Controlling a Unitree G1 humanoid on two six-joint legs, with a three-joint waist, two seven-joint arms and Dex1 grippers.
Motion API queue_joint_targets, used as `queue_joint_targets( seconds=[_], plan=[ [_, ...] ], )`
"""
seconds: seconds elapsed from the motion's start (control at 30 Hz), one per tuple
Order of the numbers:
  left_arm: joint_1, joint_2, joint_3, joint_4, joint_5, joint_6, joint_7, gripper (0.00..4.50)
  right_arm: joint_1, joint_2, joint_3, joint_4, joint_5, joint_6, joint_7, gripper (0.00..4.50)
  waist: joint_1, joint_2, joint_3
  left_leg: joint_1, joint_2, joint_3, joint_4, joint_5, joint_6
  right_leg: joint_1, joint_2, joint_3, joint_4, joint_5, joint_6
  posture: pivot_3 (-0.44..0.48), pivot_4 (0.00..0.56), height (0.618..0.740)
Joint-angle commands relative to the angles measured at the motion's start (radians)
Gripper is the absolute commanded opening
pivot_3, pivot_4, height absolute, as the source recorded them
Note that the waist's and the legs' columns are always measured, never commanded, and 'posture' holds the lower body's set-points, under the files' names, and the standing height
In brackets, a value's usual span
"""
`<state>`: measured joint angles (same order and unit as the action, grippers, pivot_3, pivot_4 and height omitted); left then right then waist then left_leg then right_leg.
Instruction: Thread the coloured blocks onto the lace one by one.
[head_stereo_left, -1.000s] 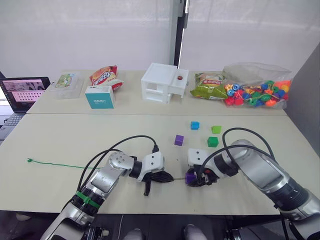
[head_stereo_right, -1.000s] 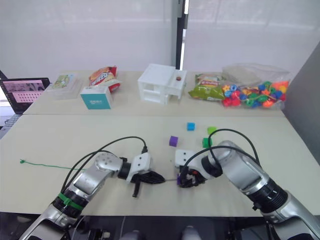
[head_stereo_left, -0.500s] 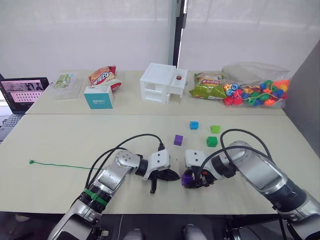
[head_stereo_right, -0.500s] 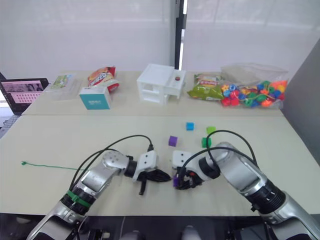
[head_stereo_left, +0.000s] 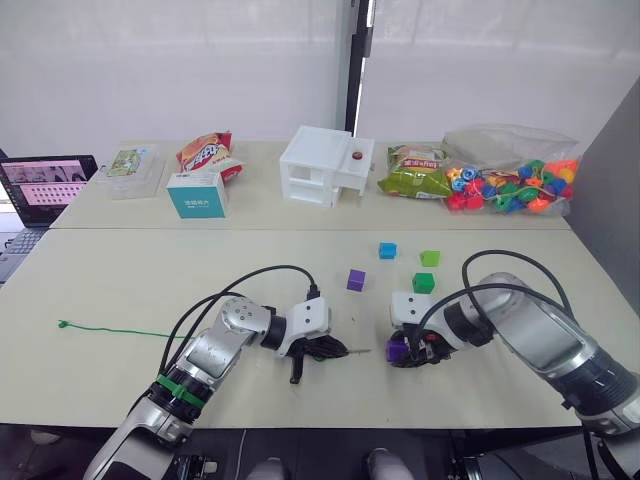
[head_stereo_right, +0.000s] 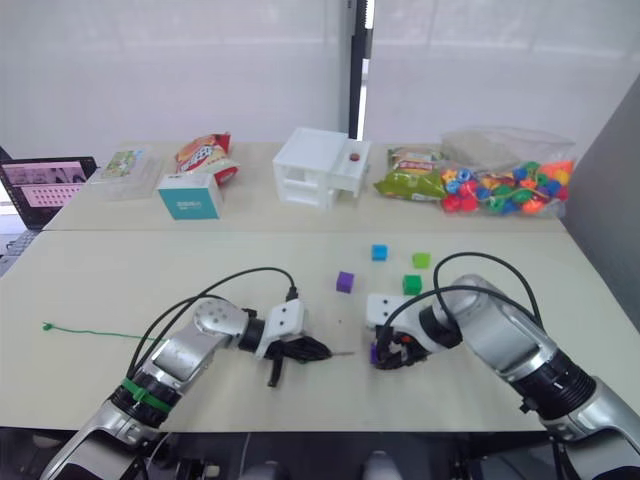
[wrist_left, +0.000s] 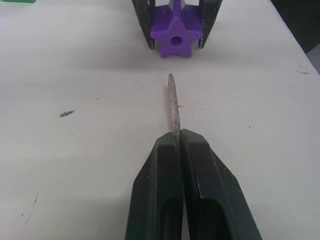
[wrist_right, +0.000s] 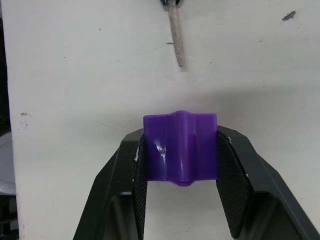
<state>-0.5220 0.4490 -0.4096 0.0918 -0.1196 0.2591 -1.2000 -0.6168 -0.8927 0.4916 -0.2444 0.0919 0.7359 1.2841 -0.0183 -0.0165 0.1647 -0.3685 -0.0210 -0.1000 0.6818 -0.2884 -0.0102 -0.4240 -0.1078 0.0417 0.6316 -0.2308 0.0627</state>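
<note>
Your right gripper (head_stereo_left: 408, 352), clamped on the purple block (wrist_left: 176, 32), has backed off from the lace tip (wrist_left: 173, 102) pinched in your left gripper (head_stereo_left: 335, 349), so realign before threading.

I see L gripper (head_stereo_left: 340, 350) pinching lace (head_stereo_left: 110, 330) tip, R gripper (head_stereo_left: 405, 352) clamped on purple block (head_stereo_left: 397, 349), small gap btwn them. 4 loose blocks (head_stereo_left: 388, 250) on table (head_stereo_left: 150, 280) behind.
</note>
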Motion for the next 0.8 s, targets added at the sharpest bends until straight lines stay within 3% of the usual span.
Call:
queue_joint_targets(
  seconds=[0.03,0.8],
  plan=[
    [-0.007,-0.012,0.020,-0.059,-0.042,0.010,-0.013,0.00,-0.003,0.021,-0.004,0.004,-0.005,-0.021,-0.007,1.37,0.000,0.000,0.000,0.000,0.000,0.000,0.000,0.000,0.000,0.000,0.000,0.000,0.000,0.000,0.000,0.000,0.150,0.740],
    [-0.034,-0.054,-0.017,0.004,0.026,-0.032,0.019,0.00,0.014,0.037,-0.007,-0.031,0.008,0.002,-0.015,1.37,-0.001,0.000,0.000,0.000,0.000,0.000,0.000,0.000,0.000,0.000,0.000,0.000,0.000,0.000,0.000,0.000,0.150,0.740]
  ],
)
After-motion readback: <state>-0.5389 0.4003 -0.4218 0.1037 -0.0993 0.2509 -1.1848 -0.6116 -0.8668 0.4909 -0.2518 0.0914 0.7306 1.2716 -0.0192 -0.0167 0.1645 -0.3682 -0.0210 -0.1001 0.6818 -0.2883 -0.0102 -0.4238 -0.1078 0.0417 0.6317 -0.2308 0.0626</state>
